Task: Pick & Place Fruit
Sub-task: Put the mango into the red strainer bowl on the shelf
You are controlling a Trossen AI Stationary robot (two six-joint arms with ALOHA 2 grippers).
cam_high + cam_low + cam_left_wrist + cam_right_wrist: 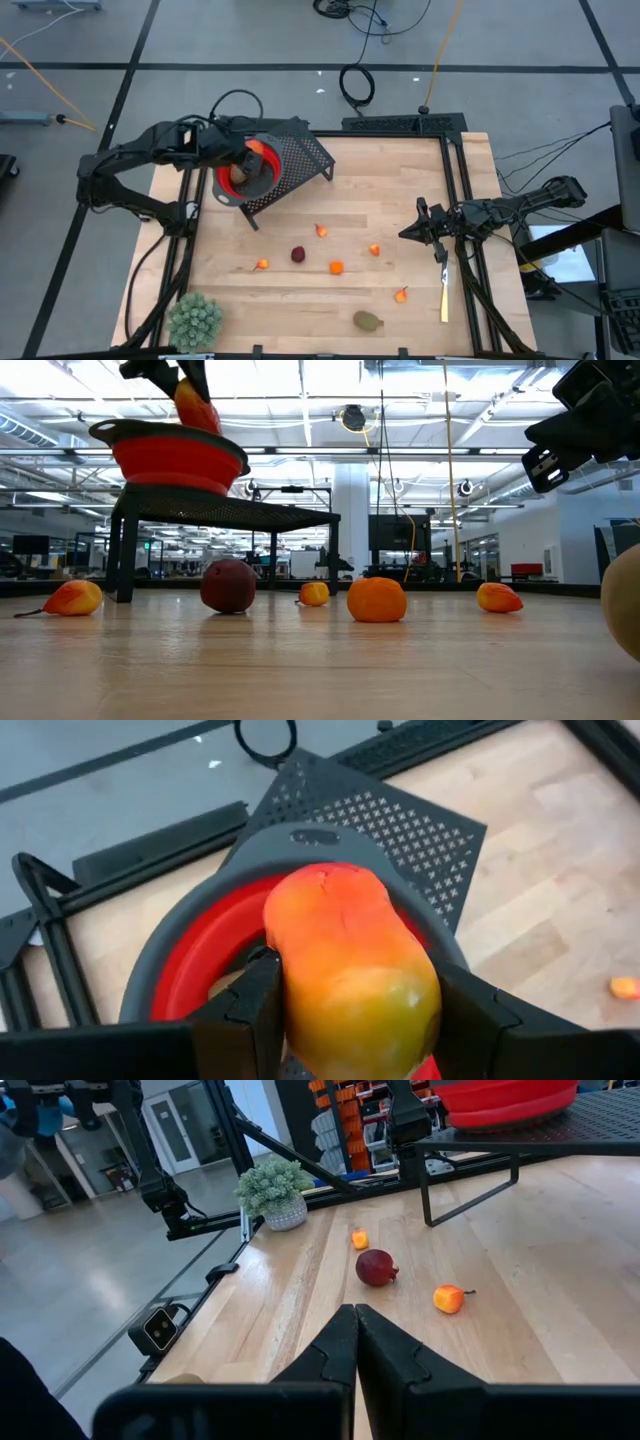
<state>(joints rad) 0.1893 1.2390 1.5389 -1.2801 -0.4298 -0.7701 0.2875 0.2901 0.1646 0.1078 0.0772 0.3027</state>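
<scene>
My left gripper [250, 158] is shut on the longer red-orange-yellow fruit [350, 970], over the red bowl with a grey rim [190, 975]. The bowl stands on a black perforated stand [300, 160] at the table's far left. A brownish piece [237, 175] lies in the bowl. On the table lie a dark red ball [298, 255], an orange piece [336, 267], several tiny orange-red bits such as one [375, 250], and a brownish-green oval [368, 320]. My right gripper [412, 232] is shut and hovers over the table's right part, touching nothing. My left gripper pinches the long fruit between its two fingers [250, 1010], one on each side of its wider yellow-green half [400, 1010]. The fruit is lifted and tilted, red-orange end [325, 895] pointing away from the wrist. In the low view its lower end [203, 420] reaches the bowl's rim.
A pale green spiky plant [195, 320] stands at the near left corner. A yellow strip [444, 290] lies along the right edge. Black frame rails run along the table's left, right and far sides. Bare wood shows between the stand and the right gripper.
</scene>
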